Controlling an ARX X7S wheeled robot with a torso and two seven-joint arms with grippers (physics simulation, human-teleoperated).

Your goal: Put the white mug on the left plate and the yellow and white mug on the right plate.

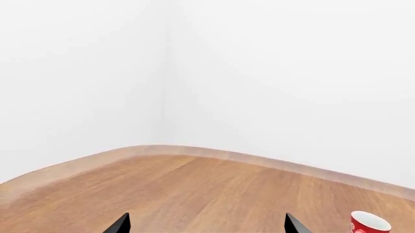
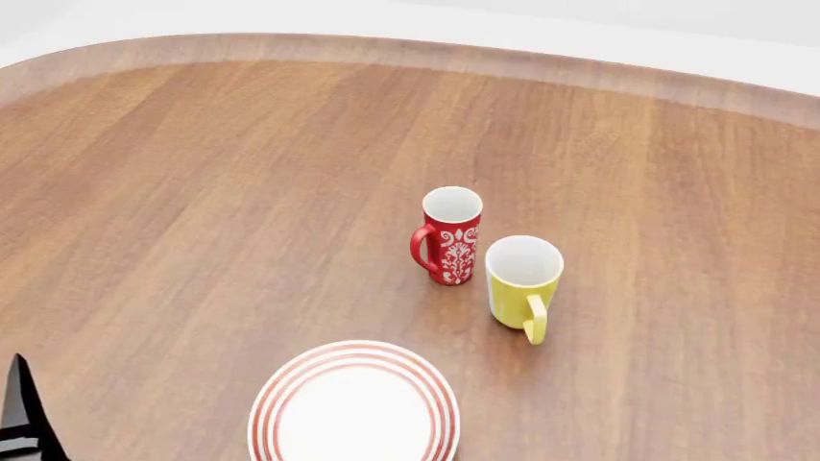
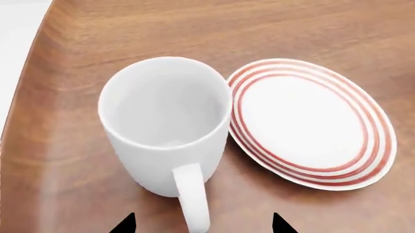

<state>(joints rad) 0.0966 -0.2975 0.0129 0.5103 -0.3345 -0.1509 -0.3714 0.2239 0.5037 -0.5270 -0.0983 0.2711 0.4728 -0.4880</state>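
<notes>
Landmark: the red mug (image 2: 450, 235) with a white ornament pattern, standing upright on the wooden table (image 2: 192, 192), handle toward the table's left side.
Yellow and white mug: (image 2: 523, 284) upright just beside the red mug, on its right and slightly nearer the robot; the two look close but apart; yellow handle turned toward the robot.
Left plate: (image 2: 353, 404) red-ringed, flat on the table, nearer the robot than the red mug and a little to its left; bare, partly cut off by the head view's lower edge.
White mug: (image 3: 165, 126) seen only from the right wrist camera, upright on the table, handle pointing toward the camera; its place relative to the red mug cannot be told.
Right plate: (image 3: 311, 122) lies just beside the white mug, rim close to the mug's wall; bare.
Right gripper: (image 3: 202, 224) two dark fingertips spread apart, either side of the mug's handle, gripping nothing.
Left gripper: (image 1: 206, 224) fingertips spread wide over bare wood, holding nothing; the red mug shows off to one side.
</notes>
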